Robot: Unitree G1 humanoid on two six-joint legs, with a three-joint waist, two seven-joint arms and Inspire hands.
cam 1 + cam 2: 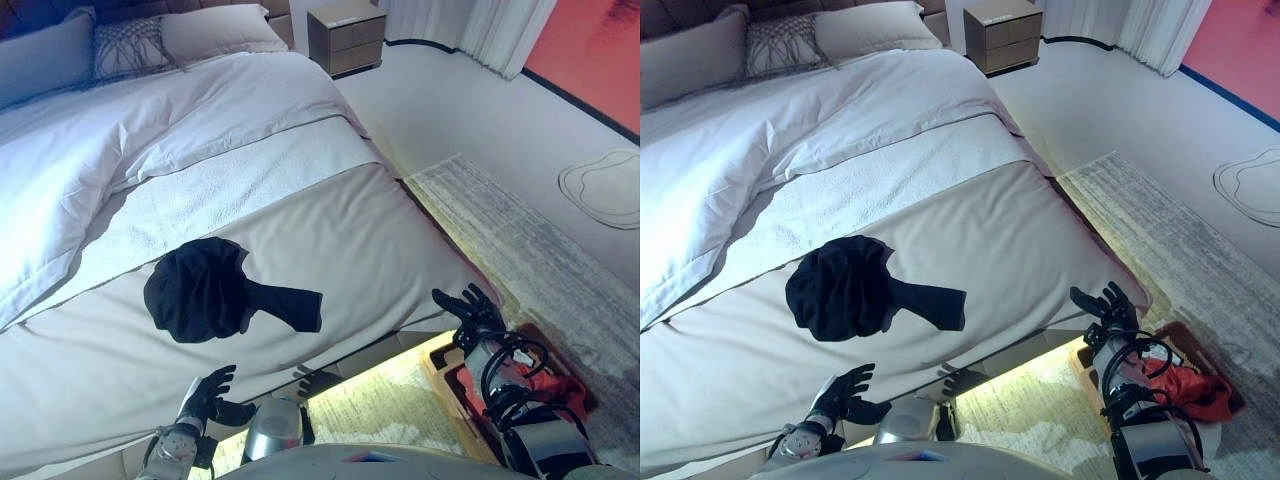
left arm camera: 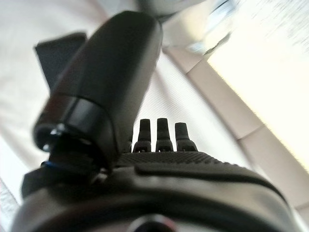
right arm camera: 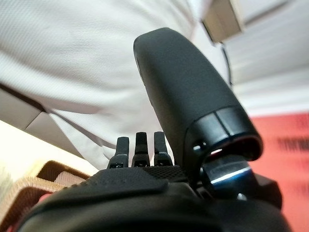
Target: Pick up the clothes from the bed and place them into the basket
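A black garment (image 1: 215,291) lies crumpled on the beige cover near the foot of the bed (image 1: 360,240), one part stretched out to the right. It also shows in the left wrist view (image 2: 53,58). My left hand (image 1: 210,397) is open and empty at the bed's near edge, below the garment. My right hand (image 1: 470,308) is open and empty by the bed's near right corner. The wicker basket (image 1: 1218,372) stands on the floor under my right arm, with a red cloth (image 1: 1185,388) in it.
White duvet and pillows (image 1: 215,30) cover the head of the bed. A bedside cabinet (image 1: 347,36) stands at the back. A pale rug (image 1: 520,240) lies on the floor right of the bed. Curtains (image 1: 470,25) hang at the back right.
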